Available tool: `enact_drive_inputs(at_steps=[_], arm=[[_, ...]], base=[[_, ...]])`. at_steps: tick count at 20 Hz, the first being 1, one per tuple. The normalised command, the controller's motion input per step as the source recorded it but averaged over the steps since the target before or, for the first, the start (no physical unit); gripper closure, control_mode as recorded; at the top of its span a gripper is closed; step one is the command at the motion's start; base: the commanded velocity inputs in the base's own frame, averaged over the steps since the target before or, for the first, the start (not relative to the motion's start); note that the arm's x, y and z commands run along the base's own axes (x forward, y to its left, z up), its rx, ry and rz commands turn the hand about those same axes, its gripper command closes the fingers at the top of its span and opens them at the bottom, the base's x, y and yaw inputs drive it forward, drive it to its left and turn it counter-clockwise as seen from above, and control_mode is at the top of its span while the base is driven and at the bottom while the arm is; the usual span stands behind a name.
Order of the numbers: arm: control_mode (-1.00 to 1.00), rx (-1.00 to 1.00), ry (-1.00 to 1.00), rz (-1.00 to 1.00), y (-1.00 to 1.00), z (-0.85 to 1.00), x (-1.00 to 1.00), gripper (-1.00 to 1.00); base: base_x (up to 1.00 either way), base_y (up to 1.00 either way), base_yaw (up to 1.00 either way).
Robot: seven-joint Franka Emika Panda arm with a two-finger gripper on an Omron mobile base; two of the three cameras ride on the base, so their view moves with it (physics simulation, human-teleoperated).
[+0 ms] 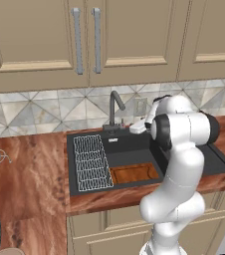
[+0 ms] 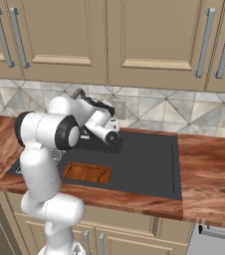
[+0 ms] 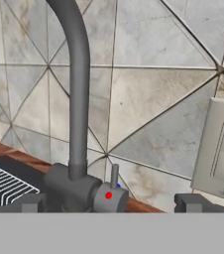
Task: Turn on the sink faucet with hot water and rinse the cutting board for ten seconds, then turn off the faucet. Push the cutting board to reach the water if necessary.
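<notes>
Reaching toward the sink faucet (image 3: 78, 104), my gripper (image 3: 111, 202) sits close in front of its base; both dark fingertips (image 3: 28, 203) stand well apart, so jaws wide, holding nothing; faucet's base block and small upright lever (image 3: 114, 176), w/ a red dot on the round cap below it, lie between the tips, not touching either as far as I can tell. Taking the faucet as landmark: its tall neck rises straight up against the tiled backsplash (image 3: 148, 74) and bends forward at the top; a pale wall outlet plate (image 3: 222, 149) is on the wall to its right; the sink (image 1: 184, 167), black basin, spreads in front of it; white wire rack (image 1: 91, 162) lies in the basin's left part, in front-left of the faucet; the cutting board (image 1: 134, 173) lies flat on the basin floor at the front wall, well forward of the faucet and just right of the rack; wood-grain countertop (image 1: 30, 174) surrounds the sink; tan cabinets (image 1: 45, 35) hang above.
</notes>
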Motion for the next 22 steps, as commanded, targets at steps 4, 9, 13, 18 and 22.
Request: enact_drive_inputs(at_steps=[4, 9, 13, 18, 22], arm=[[-1.0, 0.0, 0.0, 0.0, 0.1, -0.05, 0.16, -1.0], [-1.0, 0.01, 0.0, 0.0, 0.07, -0.03, 0.24, -1.0], [-1.0, 0.0, 0.0, 0.0, 0.03, -0.07, 0.22, -1.0], [-1.0, 0.0, 0.0, 0.0, 0.04, -0.09, 0.15, -1.0], [-1.0, 0.0, 0.0, 0.0, 0.04, -0.12, 0.13, -1.0]], base=[[0.0, 0.0, 0.0], [0.0, 0.0, 0.0], [0.0, 0.0, 0.0], [0.0, 0.0, 0.0], [0.0, 0.0, 0.0]])
